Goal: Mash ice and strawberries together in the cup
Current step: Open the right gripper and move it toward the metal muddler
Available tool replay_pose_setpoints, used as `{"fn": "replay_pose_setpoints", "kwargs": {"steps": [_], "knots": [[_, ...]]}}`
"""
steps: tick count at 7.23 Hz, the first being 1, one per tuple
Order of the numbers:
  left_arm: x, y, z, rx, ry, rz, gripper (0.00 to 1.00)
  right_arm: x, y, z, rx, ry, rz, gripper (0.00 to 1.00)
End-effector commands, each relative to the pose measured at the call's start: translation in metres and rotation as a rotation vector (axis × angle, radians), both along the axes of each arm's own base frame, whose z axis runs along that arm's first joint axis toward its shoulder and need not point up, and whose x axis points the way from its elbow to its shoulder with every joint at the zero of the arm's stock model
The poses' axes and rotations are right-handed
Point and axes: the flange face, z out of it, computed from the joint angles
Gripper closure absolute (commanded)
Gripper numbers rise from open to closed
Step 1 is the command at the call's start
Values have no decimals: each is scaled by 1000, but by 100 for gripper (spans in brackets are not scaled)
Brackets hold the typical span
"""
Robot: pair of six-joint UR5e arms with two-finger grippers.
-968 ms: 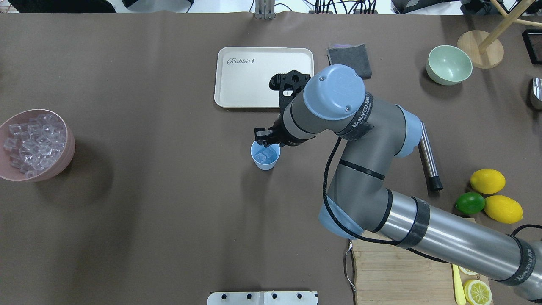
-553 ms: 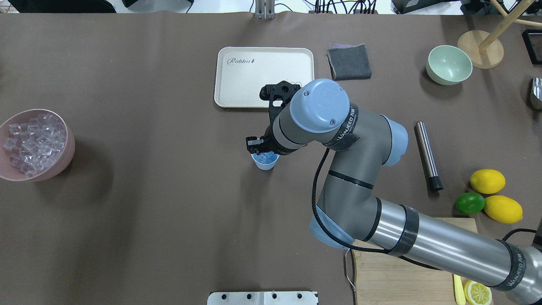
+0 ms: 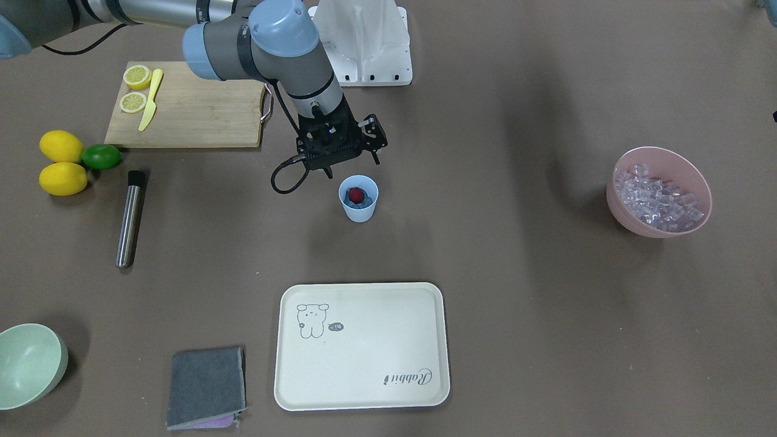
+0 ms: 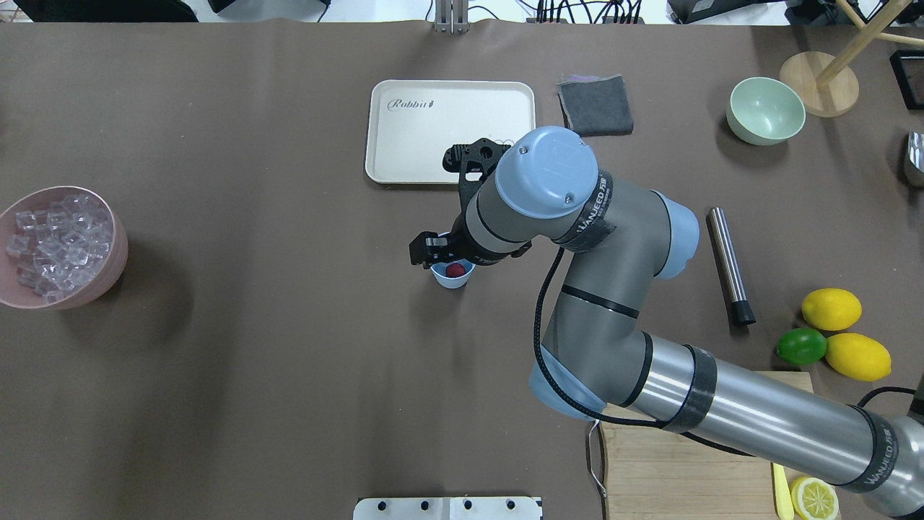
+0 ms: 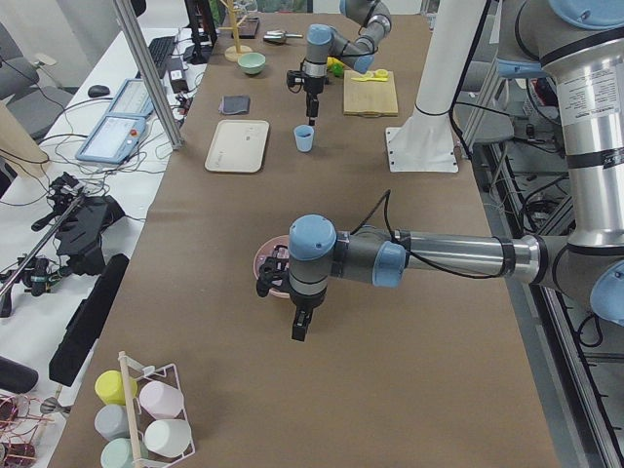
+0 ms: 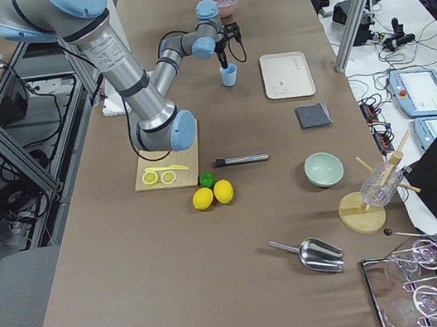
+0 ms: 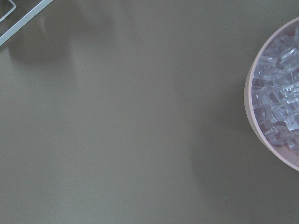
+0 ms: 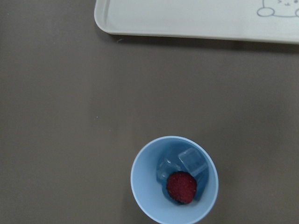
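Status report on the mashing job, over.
Right end effector open, over cup. Left end effector by pink bowl, open. Strawberry on ice in cup, unmashed. Nothing blocks cup.

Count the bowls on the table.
2. A pink bowl full of ice on the robot's far left; a pale green bowl, empty, far ahead on its right. None appear hidden.

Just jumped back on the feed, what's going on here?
The right end effector hangs open and empty just above the cup, which holds the strawberry on a few ice cubes. The metal muddler lies untouched on the table. The left arm hovers beside the pink bowl.
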Motion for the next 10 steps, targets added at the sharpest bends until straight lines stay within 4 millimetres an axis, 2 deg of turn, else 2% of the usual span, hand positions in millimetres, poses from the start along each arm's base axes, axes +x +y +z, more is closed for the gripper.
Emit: {"fn": "replay_pose_setpoints", "kwargs": {"steps": [1, 2, 3, 4, 5, 6, 7, 8, 10], "knots": [[0, 5, 8, -29, 0, -6, 1, 42, -36, 18, -172, 31, -77, 0], [-1, 12, 16, -89, -2, -10, 1, 69, -55, 34, -177, 55, -54, 0], [-6, 16, 20, -152, -4, -25, 1, 108, -70, 62, -164, 89, -28, 0], [-20, 18, 21, -155, 0, -58, 1, 145, -77, 93, -140, 151, -5, 0], [-21, 19, 23, -157, -4, -59, 1, 175, -84, 134, -35, 198, -77, 0], [-21, 19, 22, -156, -4, -59, 1, 194, -89, 176, -37, 244, -93, 0], [-21, 18, 22, -151, -4, -59, 1, 211, -88, 208, -75, 271, -82, 0], [-21, 18, 22, -148, -4, -57, 1, 221, -93, 229, -94, 293, -90, 0], [-23, 20, 24, -151, -12, -59, 1, 226, -116, 272, -134, 327, -115, 0]]}}
